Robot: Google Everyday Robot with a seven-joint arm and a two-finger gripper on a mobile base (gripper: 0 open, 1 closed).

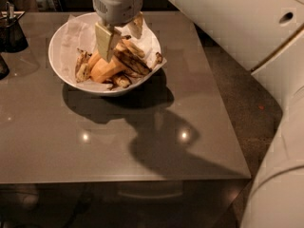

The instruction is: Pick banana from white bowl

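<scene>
The white bowl stands at the back left of the dark table, lined with crumpled white paper. In it lies the banana, long and streaked dark brown, slanting down to the right over the other fruit. My gripper hangs slightly tilted into the bowl. Its two cream fingers stand apart on either side of the banana's upper end. It is open and holds nothing lifted.
A pale-orange rounded fruit and smaller brown-spotted bananas share the bowl. A dark container stands at the table's far left edge. My white arm fills the right side. The table's right edge drops to the floor.
</scene>
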